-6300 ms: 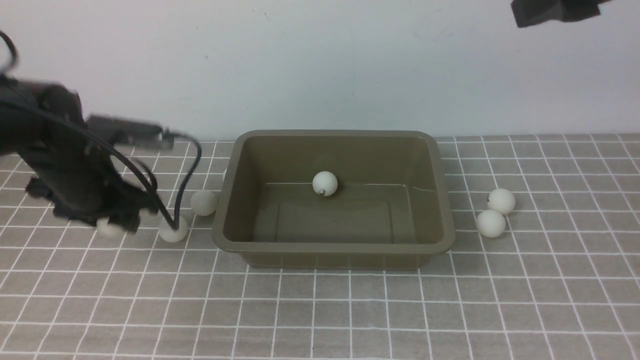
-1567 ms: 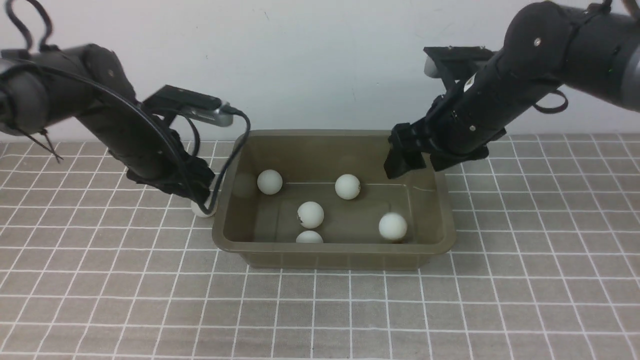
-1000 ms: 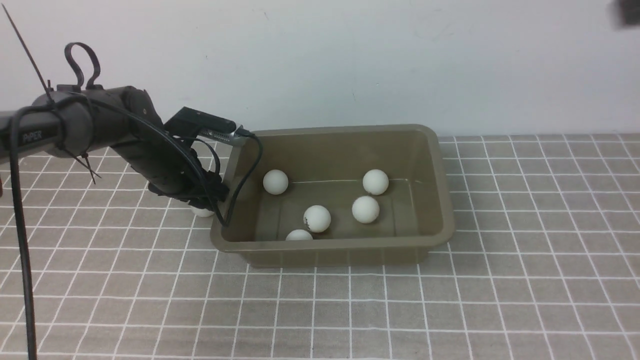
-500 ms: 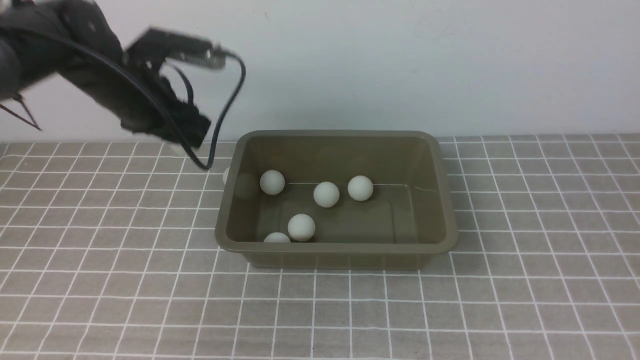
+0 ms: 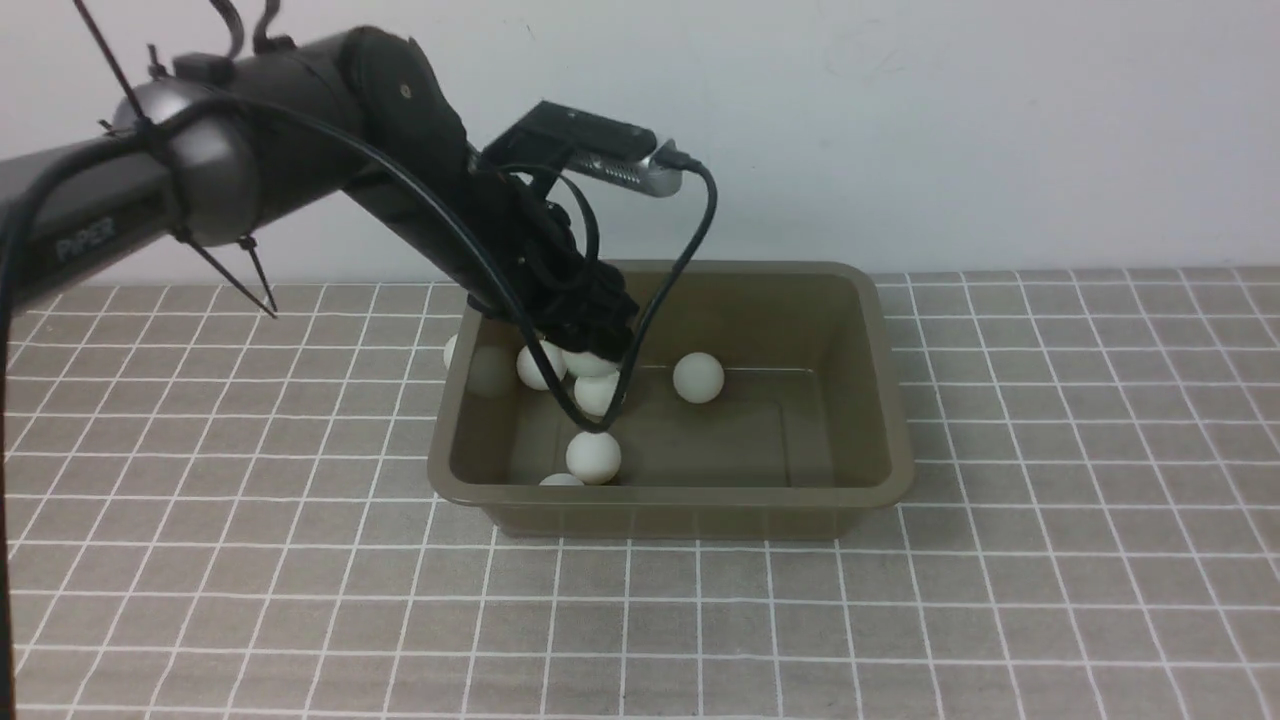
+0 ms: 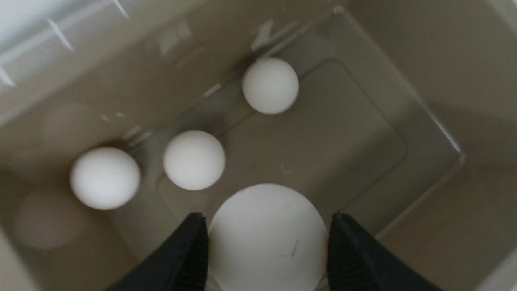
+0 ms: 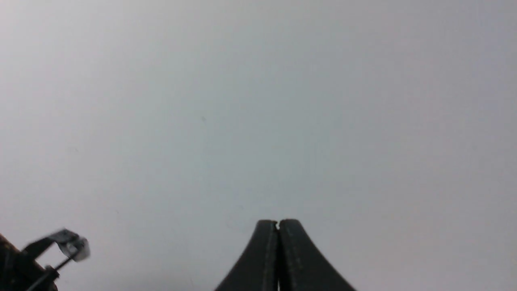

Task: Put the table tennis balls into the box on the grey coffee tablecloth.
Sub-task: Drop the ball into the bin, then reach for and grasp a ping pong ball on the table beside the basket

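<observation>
My left gripper [image 5: 590, 352] hangs over the left half of the olive-brown box [image 5: 700, 498], shut on a table tennis ball [image 6: 266, 238] that sits between its two fingers [image 6: 190, 250]. Several more white balls lie on the box floor, among them one at the middle [image 5: 697, 377] and one near the front wall [image 5: 593, 457]. The left wrist view shows three of them [image 6: 194, 159] below the held ball. One ball [image 5: 450, 351] peeks out on the grey coffee tablecloth [image 5: 1050, 500] behind the box's left wall. My right gripper [image 7: 278, 221] is shut and empty, facing the plain wall, out of the front view.
A black cable [image 5: 690, 250] loops from the left wrist camera down into the box. A white wall [image 5: 900, 120] rises just behind the box.
The left arm has swung from the far left, above the cloth, to over the box with a ball. The balls inside have rolled a little. The right arm has left the front view.
</observation>
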